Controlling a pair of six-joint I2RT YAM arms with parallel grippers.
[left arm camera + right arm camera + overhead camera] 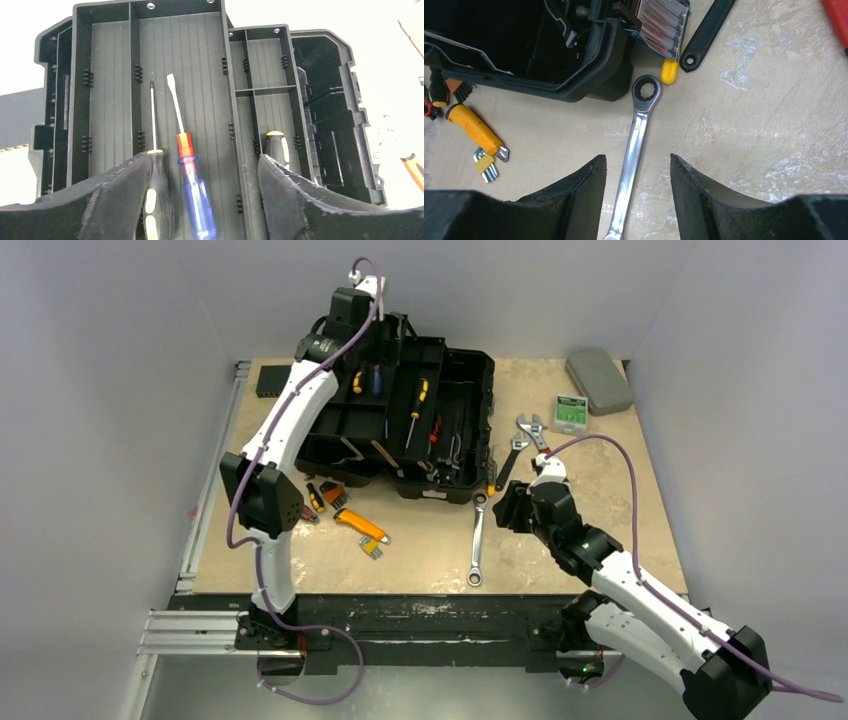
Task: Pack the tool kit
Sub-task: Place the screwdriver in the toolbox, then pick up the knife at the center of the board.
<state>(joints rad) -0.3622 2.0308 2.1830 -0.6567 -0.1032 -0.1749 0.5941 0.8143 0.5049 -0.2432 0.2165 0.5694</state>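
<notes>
Left gripper (pixel 204 160) spread wide and empty over the toolbox (pixel 468 380) tray (pixel 200 55); right gripper (pixel 636 160) half open in the air to the right of a ratchet wrench (pixel 637 130), not gripping it.
Open black toolbox sits toward the back of the surface (pixel 600 500), a blue-handled flathead screwdriver (pixel 197 190) and a black-and-yellow screwdriver (pixel 159 195) side by side in its tray; the wrench lies flat just beside it.
</notes>
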